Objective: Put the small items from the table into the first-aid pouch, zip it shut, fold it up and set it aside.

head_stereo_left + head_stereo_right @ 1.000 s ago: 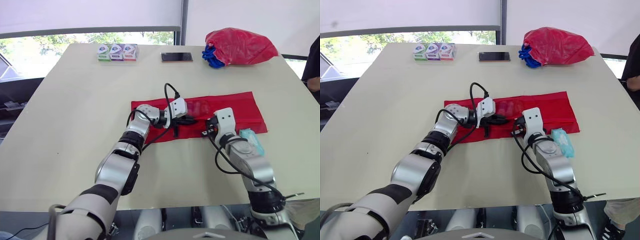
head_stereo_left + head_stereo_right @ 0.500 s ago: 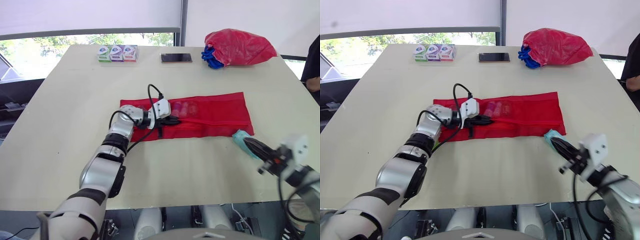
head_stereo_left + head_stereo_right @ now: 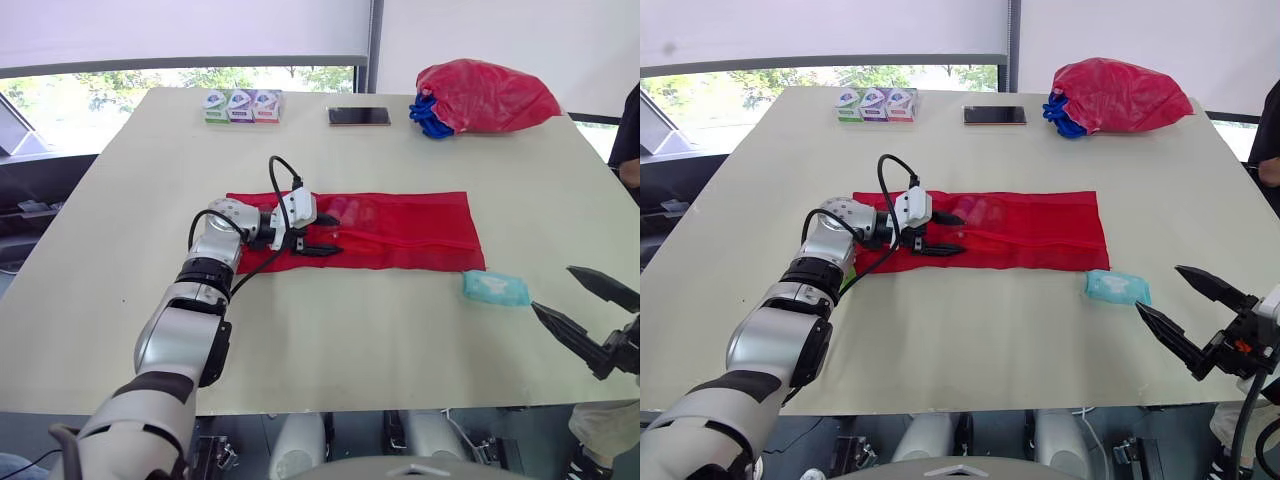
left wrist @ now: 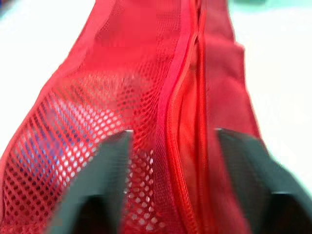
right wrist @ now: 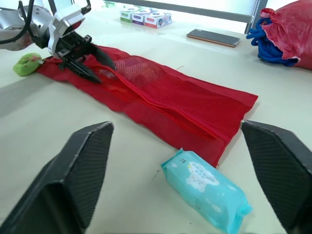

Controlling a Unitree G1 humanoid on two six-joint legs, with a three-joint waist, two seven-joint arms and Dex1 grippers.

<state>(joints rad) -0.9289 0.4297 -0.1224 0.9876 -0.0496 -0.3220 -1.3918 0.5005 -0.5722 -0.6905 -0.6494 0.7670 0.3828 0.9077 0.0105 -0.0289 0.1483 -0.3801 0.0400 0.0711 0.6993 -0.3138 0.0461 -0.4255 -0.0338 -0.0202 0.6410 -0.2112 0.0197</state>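
- The beige table (image 3: 350,330) carries everything.
- A red mesh first-aid pouch (image 3: 400,230) lies flat across the middle.
- A teal pack of wet wipes (image 3: 495,288) lies at 4 o'clock, just beside the pouch's corner.
- Three small boxes (image 3: 240,105) stand in a row at 11 o'clock.
- A phone (image 3: 358,116) lies at 12 o'clock.
- A red plastic bag (image 3: 488,95) sits at 1 o'clock, with a blue bundle (image 3: 428,112) against it.
- A small green item (image 5: 27,63) lies at 9 o'clock.

A red pouch (image 3: 400,228), its mesh making a fine pattern of small holes, is lying on my cream table (image 3: 350,340). A pale turquoise packet (image 3: 495,288) is showing white print. My left end effector (image 3: 328,234) and right end effector (image 3: 552,289) are showing black fingers.
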